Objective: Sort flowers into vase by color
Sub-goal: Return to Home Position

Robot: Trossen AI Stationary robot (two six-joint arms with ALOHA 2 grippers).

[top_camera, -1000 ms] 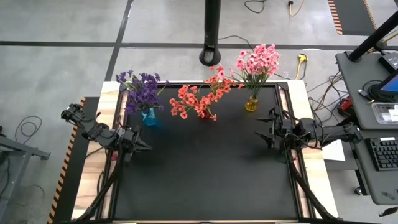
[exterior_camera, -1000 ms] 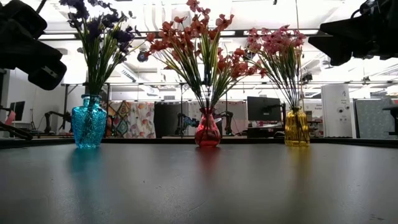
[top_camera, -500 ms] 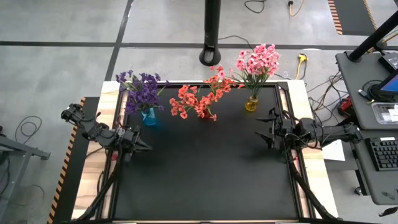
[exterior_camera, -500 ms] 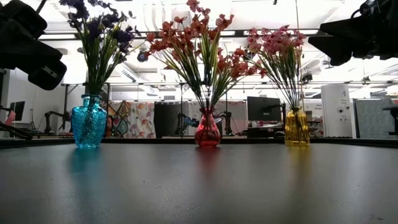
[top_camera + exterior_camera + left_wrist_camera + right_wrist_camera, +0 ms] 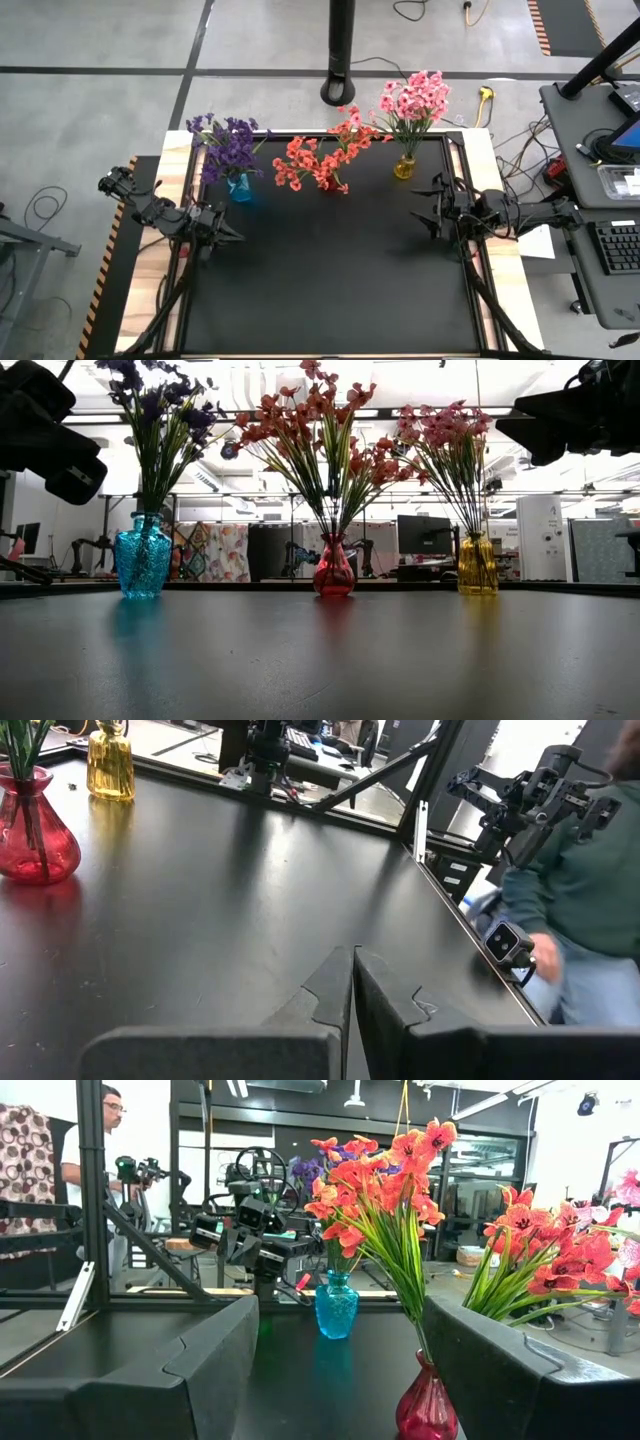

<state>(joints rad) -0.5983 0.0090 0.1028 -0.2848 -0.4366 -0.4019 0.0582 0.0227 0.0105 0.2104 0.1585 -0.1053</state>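
Flowers (image 5: 318, 160) fill the blue vase (image 5: 240, 188), red vase (image 5: 333, 570) and yellow vase (image 5: 403, 167) at the table's (image 5: 330, 290) far edge — left gripper (image 5: 233, 236) pinched closed, right gripper (image 5: 418, 207) spread wide, both empty.

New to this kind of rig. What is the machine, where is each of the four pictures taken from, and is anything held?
This is a two-armed robot at a black table. One picture looks straight down, one looks level across the tabletop, and one comes from each arm's wrist. Along the far edge stand a blue vase with purple flowers, a red vase with coral-red flowers and a yellow vase with pink flowers. The left gripper is shut, the right gripper open; both hold nothing, at the table's sides.
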